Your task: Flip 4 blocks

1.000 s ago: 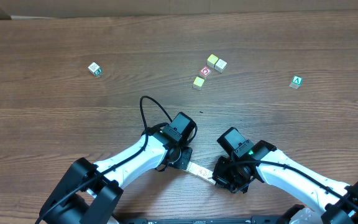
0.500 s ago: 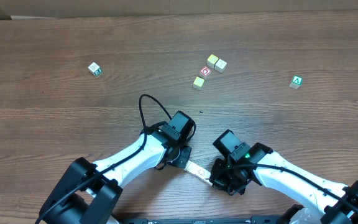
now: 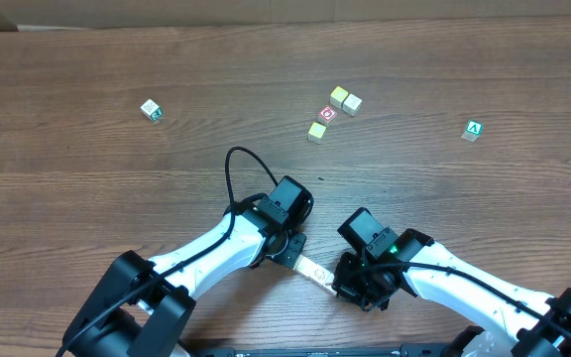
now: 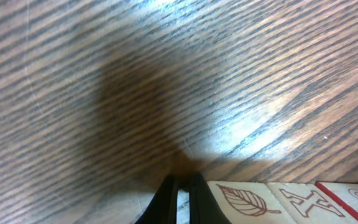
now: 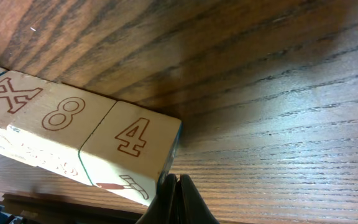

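Right hand [image 5: 169, 182] edged left | closed against blocks [image 5: 73, 124] row's end edge

Blocks [image 5: 73, 134], cream-faced, right wrist view: "X", "8" and "4" are outlined in red-brown on adjoining faces, and a small hammer sign is printed on the face below the "4". In the left wrist view, a leaf sign and an "X" are shown. Green cube [image 3: 474, 129]: white "A". Red cube [image 3: 327, 114]: white ring.

The blocks [image 3: 315, 269] lie mostly hidden overhead, cut off in wrist views.
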You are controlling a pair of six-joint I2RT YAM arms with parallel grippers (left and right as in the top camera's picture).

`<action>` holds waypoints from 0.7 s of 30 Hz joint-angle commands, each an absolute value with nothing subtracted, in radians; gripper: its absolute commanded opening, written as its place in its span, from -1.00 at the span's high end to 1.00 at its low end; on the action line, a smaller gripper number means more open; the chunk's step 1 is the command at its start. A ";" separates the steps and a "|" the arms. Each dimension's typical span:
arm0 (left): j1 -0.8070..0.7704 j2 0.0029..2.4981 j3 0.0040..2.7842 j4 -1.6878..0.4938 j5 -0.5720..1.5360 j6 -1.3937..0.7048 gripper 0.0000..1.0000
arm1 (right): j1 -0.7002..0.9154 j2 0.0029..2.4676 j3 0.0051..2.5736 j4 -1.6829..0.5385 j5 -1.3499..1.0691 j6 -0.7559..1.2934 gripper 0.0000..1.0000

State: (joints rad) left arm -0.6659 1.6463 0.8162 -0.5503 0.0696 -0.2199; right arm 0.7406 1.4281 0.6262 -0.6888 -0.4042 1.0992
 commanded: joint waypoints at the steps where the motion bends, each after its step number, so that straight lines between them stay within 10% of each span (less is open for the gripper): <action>1: -0.661 1.714 0.770 -0.535 0.009 -0.152 0.92 | 0.747 1.427 0.628 -0.682 -0.406 1.105 0.92; 21: -0.661 1.714 0.770 -0.530 0.020 0.075 0.92 | 0.747 1.427 0.628 -0.681 -0.413 1.104 0.92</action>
